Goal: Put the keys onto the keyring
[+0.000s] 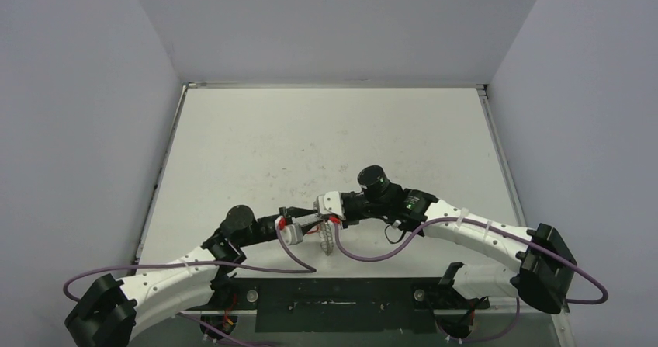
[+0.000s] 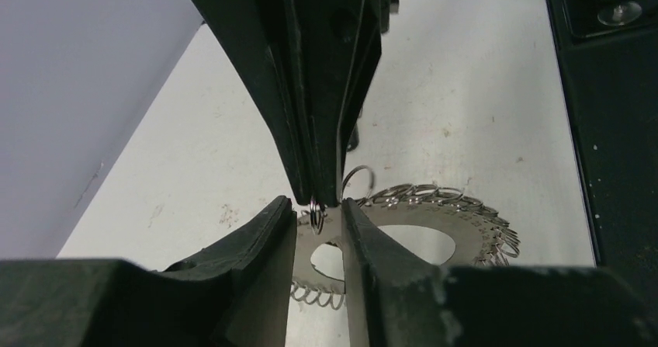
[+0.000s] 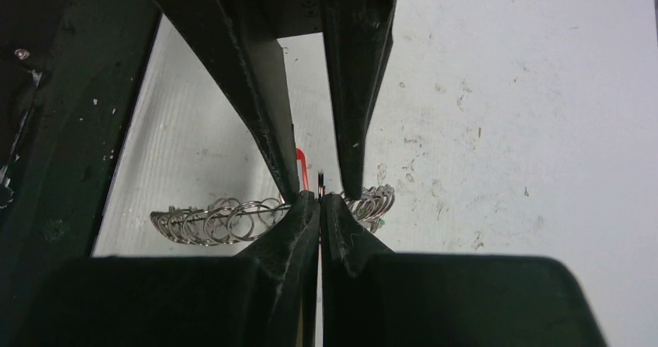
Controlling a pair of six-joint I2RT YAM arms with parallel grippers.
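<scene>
The keyring (image 1: pixel 327 242), a flat grey plate edged with small wire rings, sits just below the two meeting grippers. In the left wrist view its face (image 2: pixel 434 219) lies behind my left gripper (image 2: pixel 320 207), whose jaws stand a narrow gap apart over it. My right gripper (image 2: pixel 318 192) comes in from above, shut on one small split ring (image 2: pixel 316 215) of the edge. In the right wrist view the keyring (image 3: pixel 209 221) is edge-on, with a speck of green tag (image 3: pixel 382 221); my right gripper (image 3: pixel 320 198) is shut between the left fingers (image 3: pixel 268 130). The keys are hidden.
A black base plate (image 1: pixel 334 296) runs along the near edge between the arm bases, and shows at the right of the left wrist view (image 2: pixel 613 130). Purple cables (image 1: pixel 372 255) loop beside the grippers. Pale walls enclose the scuffed white table (image 1: pixel 326 130) on three sides.
</scene>
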